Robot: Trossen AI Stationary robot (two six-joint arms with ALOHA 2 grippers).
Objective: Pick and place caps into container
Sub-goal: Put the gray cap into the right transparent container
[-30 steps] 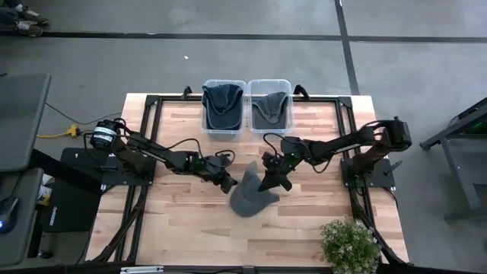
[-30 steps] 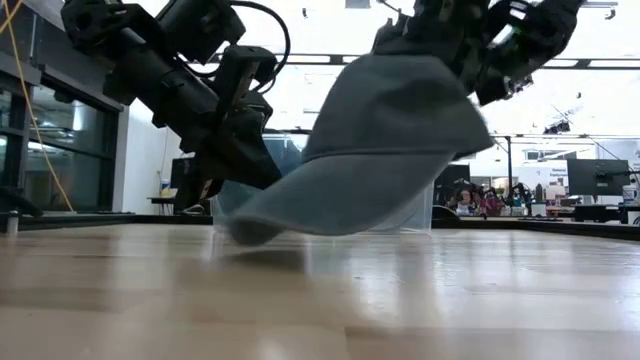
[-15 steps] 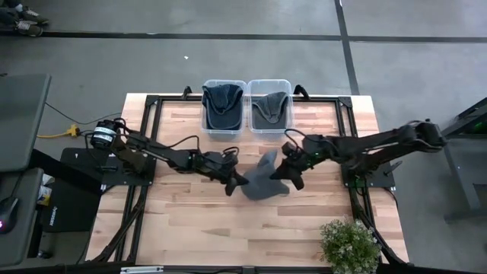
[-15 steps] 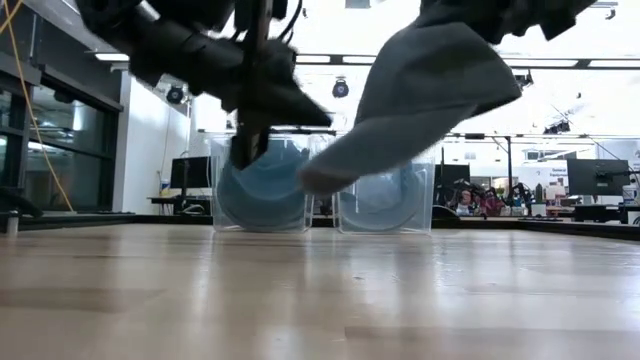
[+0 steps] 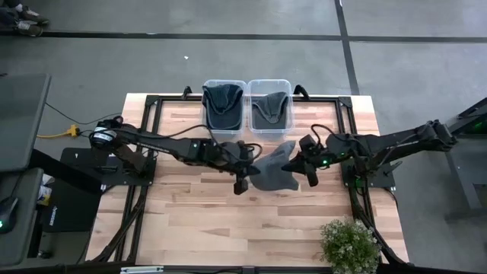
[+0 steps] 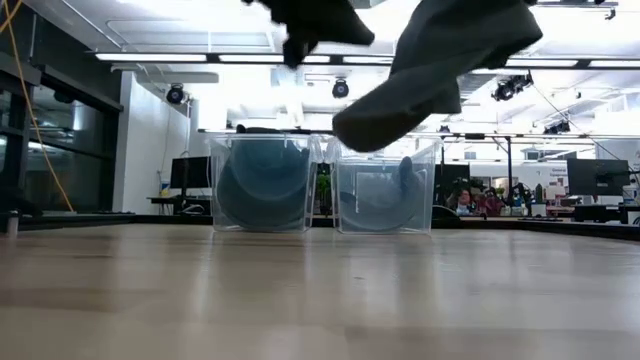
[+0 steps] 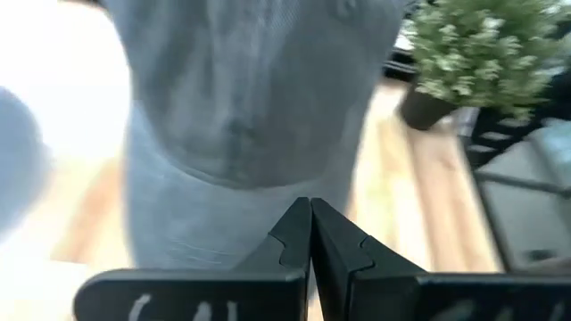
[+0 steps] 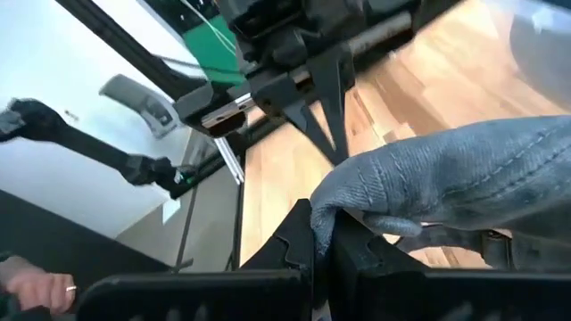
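Lifted higher and carried toward 12 o'clock since a second ago: grey-blue cap [image 5: 274, 169], now hanging clear above the table [image 5: 190, 221], just short of the two clear bins. Pinched at its 3 o'clock edge by the right gripper [image 5: 310, 169], jaws clamped on the cloth. At the cap's 9 o'clock side, just beside it, the left gripper [image 5: 242, 176], jaws pressed together with nothing between them. At 12 o'clock on the table, the left bin [image 5: 223, 108] holding dark blue caps [image 5: 223, 103], and the right bin [image 5: 270, 106] holding a grey cap [image 5: 270, 109]. At 5 o'clock, a potted plant [image 5: 350, 242].
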